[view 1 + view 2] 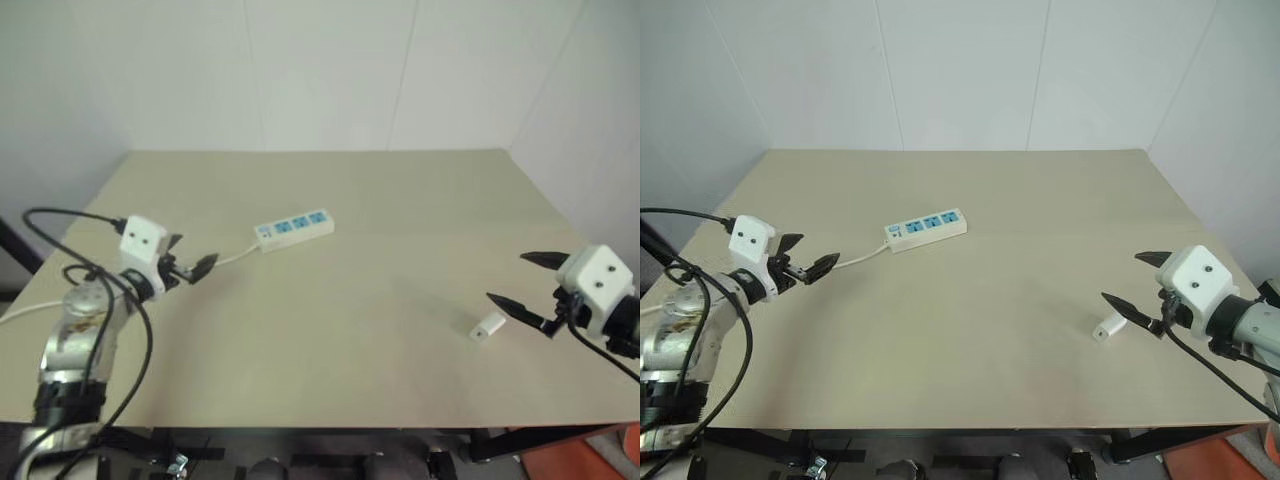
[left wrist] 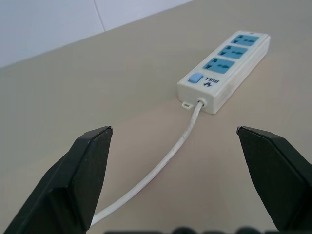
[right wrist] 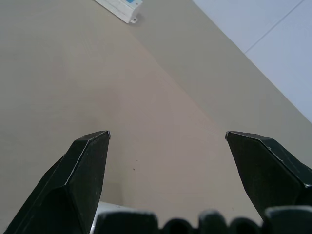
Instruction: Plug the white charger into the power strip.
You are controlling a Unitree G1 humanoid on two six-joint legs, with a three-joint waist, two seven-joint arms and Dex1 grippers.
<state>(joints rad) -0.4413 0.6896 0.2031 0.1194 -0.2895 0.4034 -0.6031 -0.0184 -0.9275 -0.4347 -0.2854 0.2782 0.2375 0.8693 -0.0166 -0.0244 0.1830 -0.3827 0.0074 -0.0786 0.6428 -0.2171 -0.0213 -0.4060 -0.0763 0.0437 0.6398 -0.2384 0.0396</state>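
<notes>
The power strip (image 1: 293,228), a slim white bar with blue sockets, lies left of centre on the beige table. Its white cord (image 1: 230,258) trails toward my left gripper (image 1: 192,255). That gripper hovers open just short of the strip's switch end, fingers (image 2: 87,165) either side of the cord with nothing between them. The white charger (image 1: 488,327) lies on its side near the table's front right. My right gripper (image 1: 507,278) hangs open just right of and above it, apart from it, pointing toward the table's middle.
The beige table (image 1: 380,180) stretches wide between the strip and the charger. White walls close it in behind and on both sides. The front edge runs just below both arms. A black cable loops over my left arm.
</notes>
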